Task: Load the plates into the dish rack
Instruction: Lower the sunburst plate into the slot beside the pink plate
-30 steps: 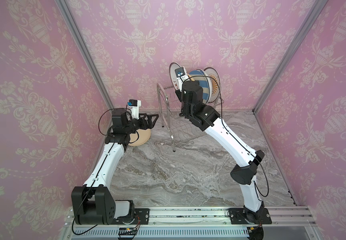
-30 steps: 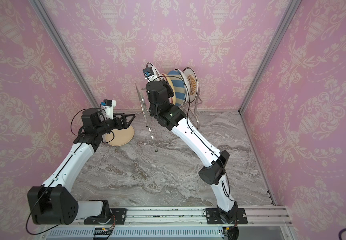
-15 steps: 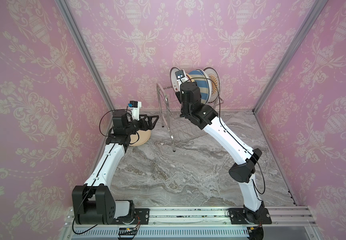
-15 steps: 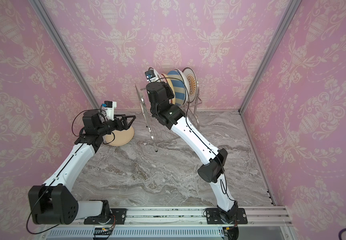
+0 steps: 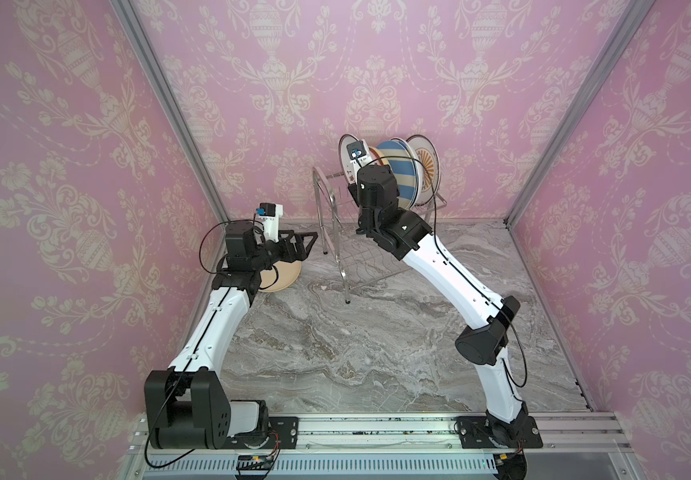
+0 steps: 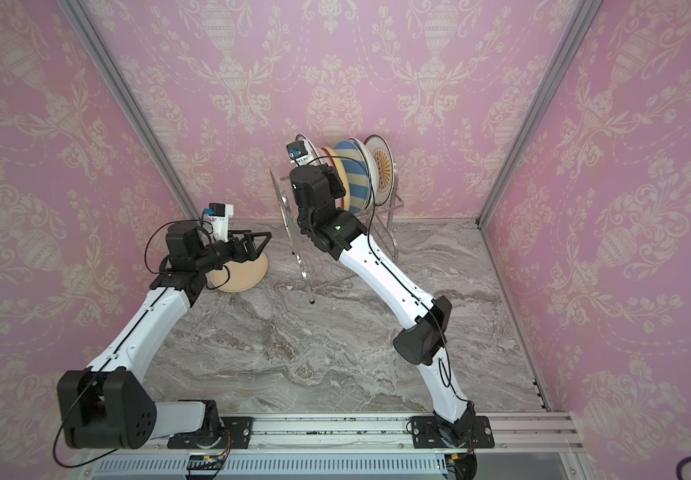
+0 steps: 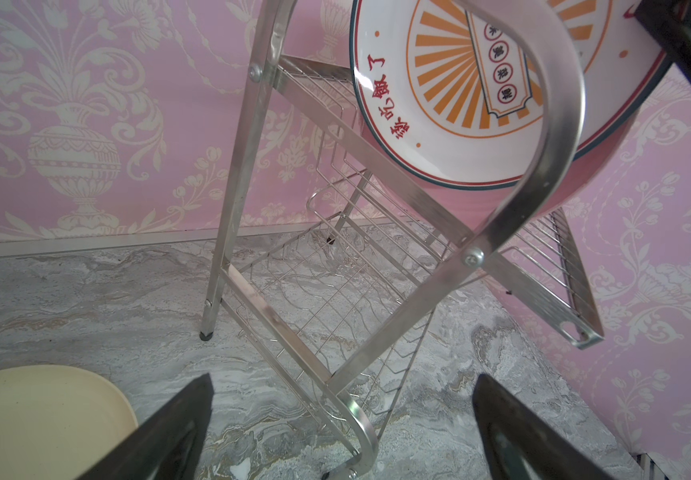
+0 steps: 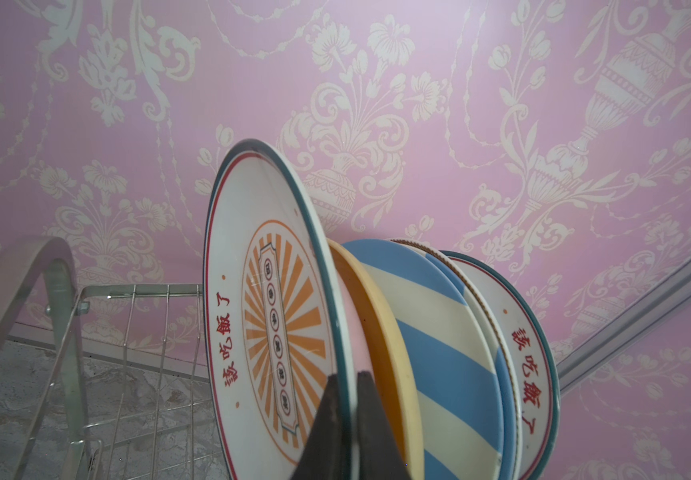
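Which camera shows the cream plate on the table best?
A top view: most of the cream plate shows, partly covered by the left gripper. The left wrist view catches only part of it; the right wrist view shows none.

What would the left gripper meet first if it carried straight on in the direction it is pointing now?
Probably the dish rack: in the left wrist view its looped side frame stands right ahead of the open left gripper. The cream plate lies aside, off that line.
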{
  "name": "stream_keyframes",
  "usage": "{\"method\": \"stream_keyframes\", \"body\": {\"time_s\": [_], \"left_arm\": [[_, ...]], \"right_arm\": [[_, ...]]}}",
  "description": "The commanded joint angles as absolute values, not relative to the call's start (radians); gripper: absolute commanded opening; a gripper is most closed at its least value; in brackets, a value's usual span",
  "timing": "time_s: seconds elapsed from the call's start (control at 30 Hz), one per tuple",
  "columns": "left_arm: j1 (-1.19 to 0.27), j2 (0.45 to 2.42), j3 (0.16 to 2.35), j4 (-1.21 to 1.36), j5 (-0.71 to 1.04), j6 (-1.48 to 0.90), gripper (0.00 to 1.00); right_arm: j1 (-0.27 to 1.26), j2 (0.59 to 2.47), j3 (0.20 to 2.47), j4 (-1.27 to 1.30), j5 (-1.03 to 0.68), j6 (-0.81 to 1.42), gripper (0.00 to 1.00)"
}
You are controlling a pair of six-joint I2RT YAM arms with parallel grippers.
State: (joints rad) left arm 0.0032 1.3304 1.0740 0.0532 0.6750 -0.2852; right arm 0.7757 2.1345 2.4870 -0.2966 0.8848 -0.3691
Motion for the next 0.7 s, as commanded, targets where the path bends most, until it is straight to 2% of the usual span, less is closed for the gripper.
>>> {"method": "stream_keyframes", "body": {"time_s": [0.0, 0.2, 0.67], "left_arm": [[0.009, 1.318, 1.066, 0.067, 0.698, -0.265, 0.99], [0.009, 1.312, 1.066, 0.067, 0.698, -0.263, 0.99], [0.009, 1.313, 1.071, 0.069, 0.690, -0.273, 0.99]], "right_arm": [[0.778, 2.122, 2.477, -0.291, 0.832, -0.361, 0.00], [0.769, 2.149, 2.494, -0.306, 0.826, -0.424, 0.00], [0.794, 2.134, 2.502, -0.444, 0.830, -0.282, 0.00]]}}
